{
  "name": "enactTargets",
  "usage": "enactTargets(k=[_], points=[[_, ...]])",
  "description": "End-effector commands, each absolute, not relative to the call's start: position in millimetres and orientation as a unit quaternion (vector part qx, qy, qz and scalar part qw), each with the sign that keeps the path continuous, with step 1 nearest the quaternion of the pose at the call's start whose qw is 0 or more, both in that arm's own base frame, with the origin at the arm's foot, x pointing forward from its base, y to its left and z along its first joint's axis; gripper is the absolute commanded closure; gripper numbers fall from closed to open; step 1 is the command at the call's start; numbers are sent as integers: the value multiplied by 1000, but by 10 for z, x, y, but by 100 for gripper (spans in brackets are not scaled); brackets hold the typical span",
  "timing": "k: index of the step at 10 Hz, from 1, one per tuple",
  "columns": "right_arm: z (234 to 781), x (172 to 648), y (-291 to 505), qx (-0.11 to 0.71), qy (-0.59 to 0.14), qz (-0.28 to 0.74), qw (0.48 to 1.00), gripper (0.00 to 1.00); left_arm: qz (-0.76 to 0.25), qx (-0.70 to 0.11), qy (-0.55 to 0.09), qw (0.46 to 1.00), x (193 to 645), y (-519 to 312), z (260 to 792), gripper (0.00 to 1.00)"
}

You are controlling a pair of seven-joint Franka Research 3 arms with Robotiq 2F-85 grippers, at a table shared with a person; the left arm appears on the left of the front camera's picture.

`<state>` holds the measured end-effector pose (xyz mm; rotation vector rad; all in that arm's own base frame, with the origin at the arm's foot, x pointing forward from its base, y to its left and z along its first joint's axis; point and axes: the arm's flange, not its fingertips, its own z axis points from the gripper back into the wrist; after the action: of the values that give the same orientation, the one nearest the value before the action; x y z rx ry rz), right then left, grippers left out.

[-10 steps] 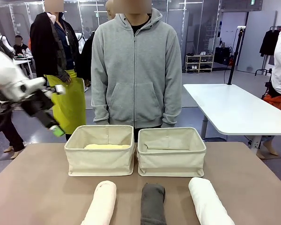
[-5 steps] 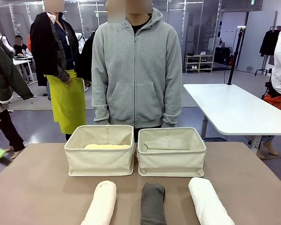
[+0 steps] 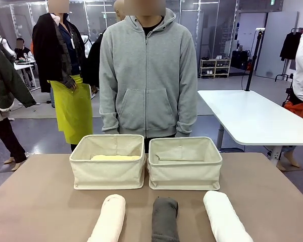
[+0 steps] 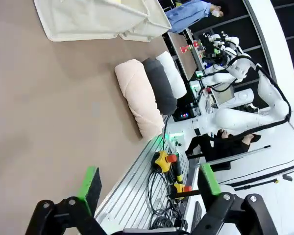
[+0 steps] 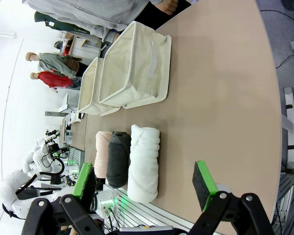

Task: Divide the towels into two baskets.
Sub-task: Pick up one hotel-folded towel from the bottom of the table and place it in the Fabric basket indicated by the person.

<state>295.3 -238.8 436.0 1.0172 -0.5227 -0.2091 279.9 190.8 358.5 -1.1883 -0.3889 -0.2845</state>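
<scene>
Table (image 3: pixel 35 201): brown top, bare and roomy along its left and right edges.
Left basket (image 3: pixel 107 174), right basket (image 3: pixel 185 176): far centre, side by side, just touching. Cloth strip (image 5: pixel 154 61) on the right one; whether it is lettered cannot be told.
Pale yellow towel (image 3: pixel 115 158): lying in the left basket.
Cream towel (image 3: pixel 110 219), dark grey towel (image 3: pixel 165 219), white towel (image 3: pixel 224 219): near edge, left to right, apart.
Left gripper (image 4: pixel 150 181), right gripper (image 5: pixel 143 180): fingers spread wide, holding nothing.
</scene>
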Motion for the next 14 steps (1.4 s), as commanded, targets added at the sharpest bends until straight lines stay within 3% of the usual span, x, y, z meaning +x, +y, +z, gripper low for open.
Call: enactTargets(k=[1, 14], points=[[4380, 2940, -2388, 481, -250, -97, 835, 0, -142, -553, -175, 802, 2862, 1880, 3601, 0], [4380, 2940, -2388, 481, -250, -97, 835, 0, -142, -553, -175, 802, 2862, 1880, 3601, 0]])
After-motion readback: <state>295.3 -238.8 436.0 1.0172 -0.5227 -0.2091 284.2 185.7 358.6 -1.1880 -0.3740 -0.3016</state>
